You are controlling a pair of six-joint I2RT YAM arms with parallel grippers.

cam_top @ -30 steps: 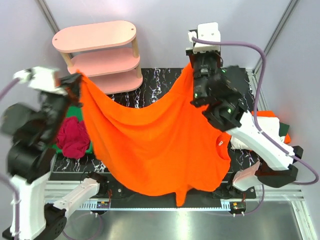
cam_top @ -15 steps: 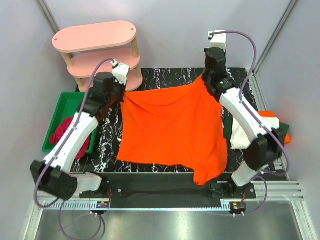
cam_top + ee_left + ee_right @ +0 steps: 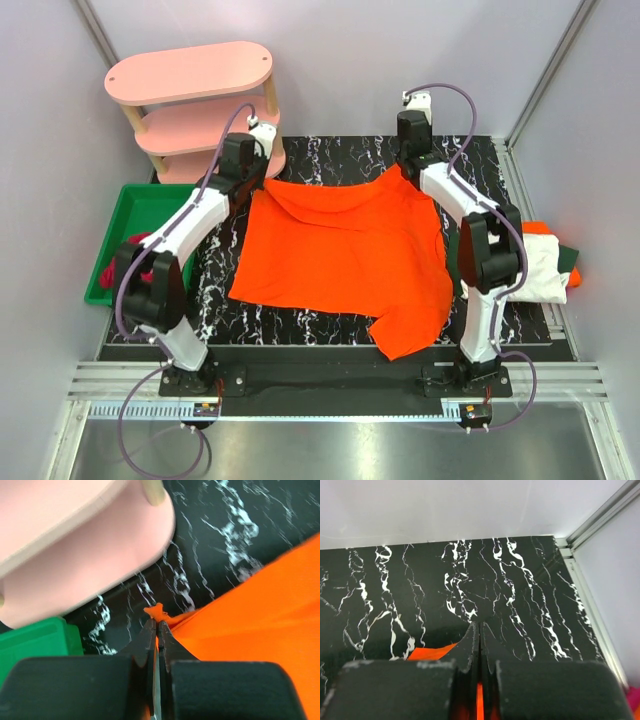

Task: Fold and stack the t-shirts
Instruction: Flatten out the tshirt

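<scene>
The bright orange t-shirt [image 3: 340, 255] lies spread on the black marbled table, its near right corner hanging toward the front edge. My left gripper [image 3: 258, 182] is shut on the shirt's far left corner, by the pink shelf; the pinched cloth [image 3: 159, 612] pokes past the fingertips in the left wrist view. My right gripper [image 3: 400, 170] is shut on the far right corner; orange cloth [image 3: 427, 653] shows beside and between the fingers. More folded shirts, white [image 3: 535, 270], dark green and orange, lie at the right table edge.
A pink three-tier shelf [image 3: 195, 110] stands at the far left, close to my left gripper. A green bin [image 3: 130, 215] left of the table holds a crimson cloth [image 3: 115, 270]. Grey walls enclose the back and sides.
Both grippers have carried the orange shirt from hanging in the air down and back onto the table. It now lies spread, with both arms stretched to the far edge.
</scene>
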